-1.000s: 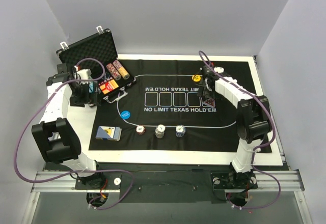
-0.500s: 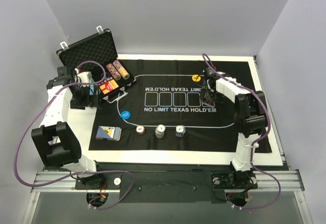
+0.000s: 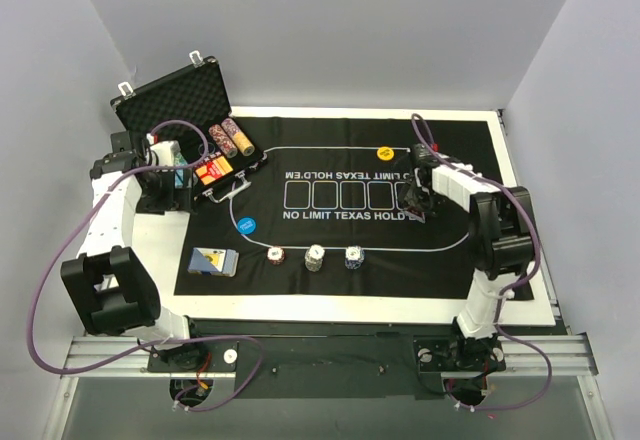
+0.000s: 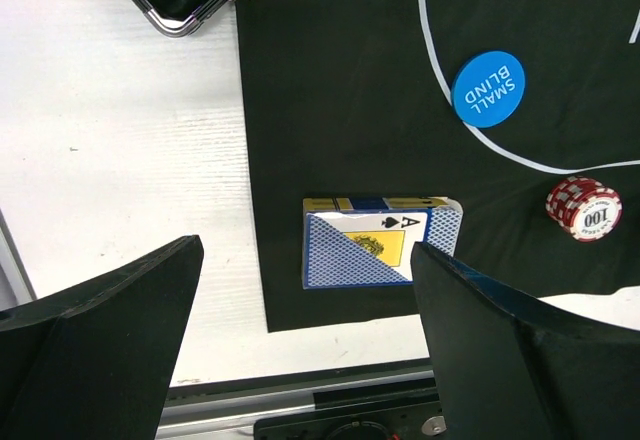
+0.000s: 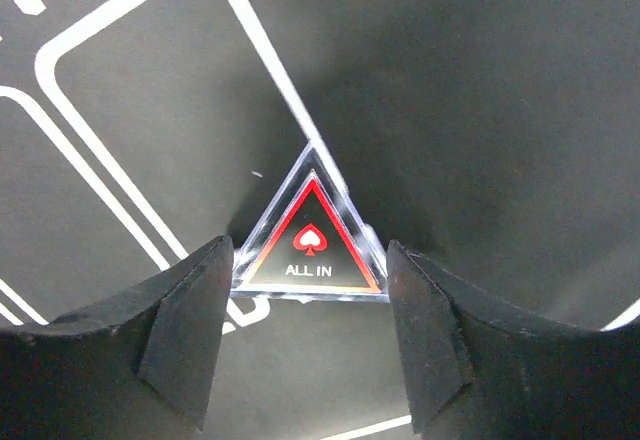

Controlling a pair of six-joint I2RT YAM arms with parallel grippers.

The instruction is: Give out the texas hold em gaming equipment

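My right gripper [image 3: 417, 203] is low over the black mat, its fingers [image 5: 180, 330] touching the two base corners of a clear triangular "ALL IN" marker [image 5: 310, 243] that rests on the printed lines. My left gripper [image 3: 163, 185] is open and empty, held high beside the case. Below it the left wrist view shows the blue-backed card deck [image 4: 380, 243], the blue "SMALL BLIND" button [image 4: 489, 88] and a red chip stack [image 4: 583, 208]. Three chip stacks [image 3: 315, 257] stand along the mat's near line, and a yellow button [image 3: 384, 153] lies at the far side.
The open black case [image 3: 190, 100] stands at the back left with chip rows [image 3: 230, 140] and cards in it. The mat [image 3: 460, 150] lies on a white table [image 3: 520, 290]. Grey walls close in on both sides.
My right gripper has moved from beside the yellow button toward the near right and sits lower on the mat. My left arm has shifted slightly left.
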